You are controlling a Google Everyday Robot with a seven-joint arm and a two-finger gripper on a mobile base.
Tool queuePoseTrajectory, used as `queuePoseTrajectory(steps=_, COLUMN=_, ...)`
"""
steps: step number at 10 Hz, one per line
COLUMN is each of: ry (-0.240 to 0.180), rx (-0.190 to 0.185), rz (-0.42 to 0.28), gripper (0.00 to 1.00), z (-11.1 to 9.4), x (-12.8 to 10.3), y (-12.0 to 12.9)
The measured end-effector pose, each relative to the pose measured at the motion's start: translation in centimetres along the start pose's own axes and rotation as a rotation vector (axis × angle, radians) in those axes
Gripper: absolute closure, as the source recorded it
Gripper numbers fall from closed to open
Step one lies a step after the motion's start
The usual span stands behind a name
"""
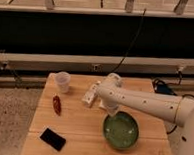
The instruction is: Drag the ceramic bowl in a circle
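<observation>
Surface: wooden table (86, 136), dark window wall with rails behind.
Front left: black phone (53, 138), flat near front edge.
Front right: bowl (121, 130), green, right of table centre, near front edge.
Gripper (111, 110): at bowl's far-left rim, apparently touching it; open or closed, cannot tell.
Key relation: bowl lies toward front and right of gripper, so contact sits on far-left rim; round, no long axis to mind.
Arm (144, 101): white, reaching in from right, over table's right half.
Mid left: red pepper (56, 104), well apart from bowl.
Behind gripper: white packet (91, 94), just beside arm's elbow.
Far left: plastic cup (62, 81), upright.
Judgement: circling likely underway; packet nearest obstacle.
</observation>
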Motion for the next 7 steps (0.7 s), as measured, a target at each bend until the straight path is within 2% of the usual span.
queuePoseTrajectory(steps=3, ry=0.002, rx=-0.003, rz=0.013, gripper=0.97, z=0.0, x=2.1, y=1.1)
queuePoseTrajectory(steps=5, ry=-0.001, rx=-0.005, rz=0.008, gripper=0.97, z=0.0, x=1.6, y=1.3)
queuePoseTrajectory(steps=7, ry=0.004, rx=-0.009, rz=-0.008, gripper=0.97, z=-0.4, x=-0.3, y=0.2)
